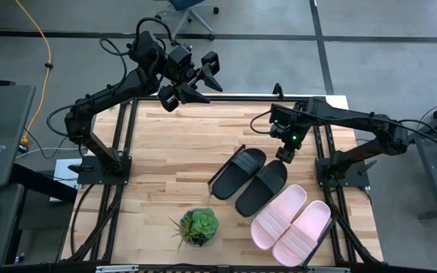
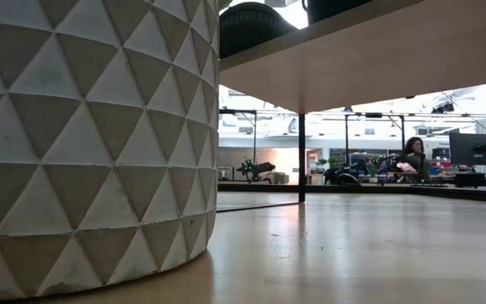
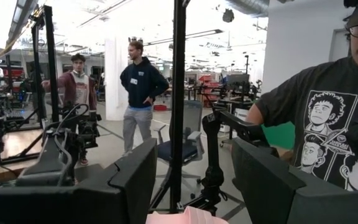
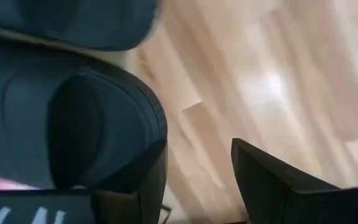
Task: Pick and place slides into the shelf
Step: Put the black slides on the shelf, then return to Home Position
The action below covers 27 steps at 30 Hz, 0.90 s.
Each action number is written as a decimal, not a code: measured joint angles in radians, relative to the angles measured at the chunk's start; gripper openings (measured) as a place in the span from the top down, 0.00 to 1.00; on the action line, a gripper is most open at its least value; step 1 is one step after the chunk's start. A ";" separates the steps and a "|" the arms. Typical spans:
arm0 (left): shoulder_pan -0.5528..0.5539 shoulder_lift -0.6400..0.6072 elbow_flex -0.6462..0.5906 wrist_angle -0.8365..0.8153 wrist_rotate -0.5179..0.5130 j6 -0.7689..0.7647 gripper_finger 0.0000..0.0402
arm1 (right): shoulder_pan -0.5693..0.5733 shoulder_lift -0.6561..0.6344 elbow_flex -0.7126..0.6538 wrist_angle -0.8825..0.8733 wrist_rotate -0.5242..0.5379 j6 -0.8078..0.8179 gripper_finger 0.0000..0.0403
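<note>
Two black slides (image 1: 237, 171) (image 1: 262, 187) and two pale pink slides (image 1: 278, 214) (image 1: 303, 231) lie side by side, soles down, on the shelf (image 2: 378, 67), a raised light-wood board whose black frame edge (image 1: 224, 165) shows in the high view. My right gripper (image 1: 287, 154) (image 4: 197, 180) is open, pointing down over the far end of the right-hand black slide (image 4: 73, 118). My left gripper (image 1: 196, 80) (image 3: 191, 180) is open and raised high over the table's far edge, aimed into the room. My right gripper has one finger (image 4: 157, 180) right beside the rounded far end (image 4: 148, 112) of the black slide, coming from above. The other finger is over bare wood. I cannot tell whether the finger touches the slide.
A small green plant (image 1: 198, 226) in a white triangle-patterned pot (image 2: 91, 143) stands near the table's near edge, left of the slides. A thin black leg (image 2: 302, 156) holds the shelf up. Bare plank top (image 1: 173, 144) lies to the left. People (image 3: 138, 93) stand beyond the far edge.
</note>
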 joint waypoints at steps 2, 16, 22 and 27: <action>0.000 0.000 0.000 0.000 0.000 0.007 0.51 | 0.015 0.012 0.000 0.012 -0.024 -0.013 0.58; 0.008 0.000 0.000 0.000 0.000 0.025 0.51 | -0.052 -0.026 0.000 0.038 0.137 -0.019 0.58; 0.072 0.000 0.000 0.000 -0.055 0.030 0.52 | -0.142 -0.145 0.047 0.133 0.121 -0.009 0.58; 0.126 -0.005 0.000 0.001 -0.097 0.126 0.63 | -0.177 -0.269 0.109 0.330 0.089 0.006 0.68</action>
